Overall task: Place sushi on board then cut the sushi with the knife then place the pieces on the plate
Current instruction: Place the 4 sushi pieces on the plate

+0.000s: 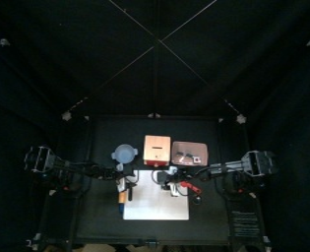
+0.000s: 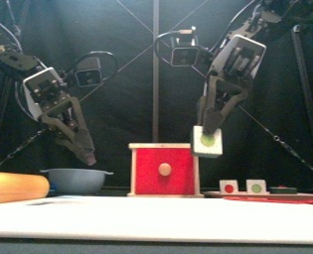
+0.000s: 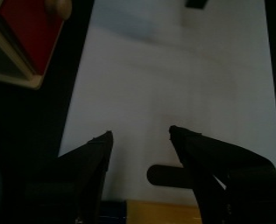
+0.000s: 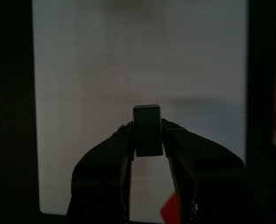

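Sushi piece pinched in the right hand over the board.

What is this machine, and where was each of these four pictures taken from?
It is a robot with two black arms at a small black table. One picture looks down from above, one looks level across the table from its front edge, and two come from cameras on the wrists. On the table stand a white cutting board, a pale wooden box with a red drawer front, a blue-grey bowl and a flat pink tray. The right gripper is shut on a toy sushi block with a white face and green centre, above the board. The left gripper is open and empty.
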You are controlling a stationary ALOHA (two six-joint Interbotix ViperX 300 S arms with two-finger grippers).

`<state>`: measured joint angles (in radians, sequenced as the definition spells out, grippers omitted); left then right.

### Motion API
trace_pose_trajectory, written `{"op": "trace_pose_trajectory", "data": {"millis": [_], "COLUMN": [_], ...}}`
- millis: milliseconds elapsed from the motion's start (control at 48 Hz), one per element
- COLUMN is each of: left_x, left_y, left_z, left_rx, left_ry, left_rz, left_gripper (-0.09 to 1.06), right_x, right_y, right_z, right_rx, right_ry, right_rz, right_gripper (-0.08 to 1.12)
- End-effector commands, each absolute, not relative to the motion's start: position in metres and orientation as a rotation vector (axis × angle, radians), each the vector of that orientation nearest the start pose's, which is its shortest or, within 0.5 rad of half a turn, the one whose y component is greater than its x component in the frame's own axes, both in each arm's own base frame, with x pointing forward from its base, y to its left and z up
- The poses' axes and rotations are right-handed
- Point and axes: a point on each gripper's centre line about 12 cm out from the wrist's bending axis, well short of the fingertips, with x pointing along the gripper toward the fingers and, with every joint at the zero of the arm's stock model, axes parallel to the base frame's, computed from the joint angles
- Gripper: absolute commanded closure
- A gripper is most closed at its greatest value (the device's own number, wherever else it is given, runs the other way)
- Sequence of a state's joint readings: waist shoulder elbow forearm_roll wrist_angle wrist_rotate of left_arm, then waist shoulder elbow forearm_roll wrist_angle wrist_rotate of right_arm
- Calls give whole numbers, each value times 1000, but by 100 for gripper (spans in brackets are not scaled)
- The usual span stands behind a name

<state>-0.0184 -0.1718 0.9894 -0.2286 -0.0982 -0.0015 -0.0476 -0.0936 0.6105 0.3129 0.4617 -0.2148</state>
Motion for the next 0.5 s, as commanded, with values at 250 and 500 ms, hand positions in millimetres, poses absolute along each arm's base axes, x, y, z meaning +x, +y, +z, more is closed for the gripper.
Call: {"op": "trace_pose_trajectory", "data": {"millis": [250,500], "left_x": [304,304], "left_y": [-2,0], "left_z": [142,143], "left_rx": [-200,-196], "left_ry": [698,696], "left_rz": [85,88], "left_gripper": [7,7], "right_x": [287,235], "right_y": [-87,-142], "right_z": [208,189], "right_rx": [212,309], "right_ry": [953,997], "right_rz": [-193,-410], "right_gripper": [47,46]}}
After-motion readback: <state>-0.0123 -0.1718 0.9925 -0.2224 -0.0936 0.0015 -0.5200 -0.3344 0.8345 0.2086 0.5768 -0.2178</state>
